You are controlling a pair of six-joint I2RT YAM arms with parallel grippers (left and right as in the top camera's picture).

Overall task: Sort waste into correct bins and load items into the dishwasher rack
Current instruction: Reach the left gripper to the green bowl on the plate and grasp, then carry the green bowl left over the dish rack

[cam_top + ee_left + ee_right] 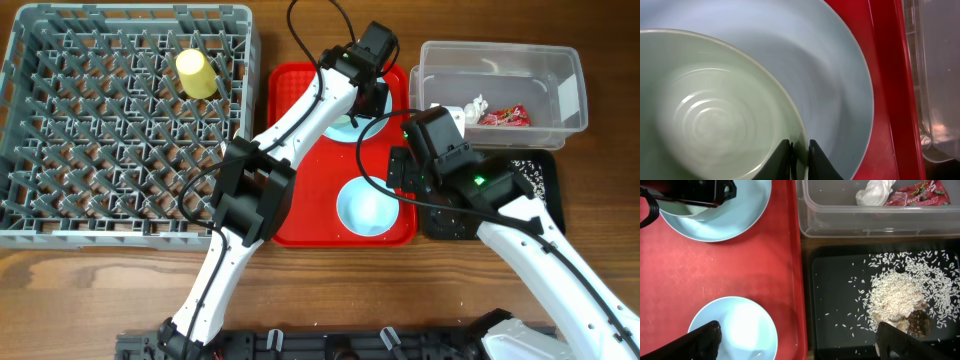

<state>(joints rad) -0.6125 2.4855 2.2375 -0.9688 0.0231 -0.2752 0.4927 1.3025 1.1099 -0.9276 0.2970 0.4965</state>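
Note:
My left gripper [799, 152] is shut on the rim of a pale bowl [715, 115] that sits on the pale blue plate [840, 75] at the back of the red tray; it also shows in the overhead view [368, 100]. My right gripper [800, 340] is wide open and empty, hovering over the red tray's right edge. A second pale blue bowl [732, 327] sits under its left finger. Rice scraps [895, 295] lie in the black tray [840, 280]. The tissue [875, 191] and wrapper [917, 192] lie in the clear tub [840, 215]. The yellow cup [196, 73] stands in the grey rack [60, 180]. The fork and spoon are out of view.
The red tray [300, 215] lies between the rack and the two bins. My right arm covers most of the black tray in the overhead view. Wooden table shows along the front edge.

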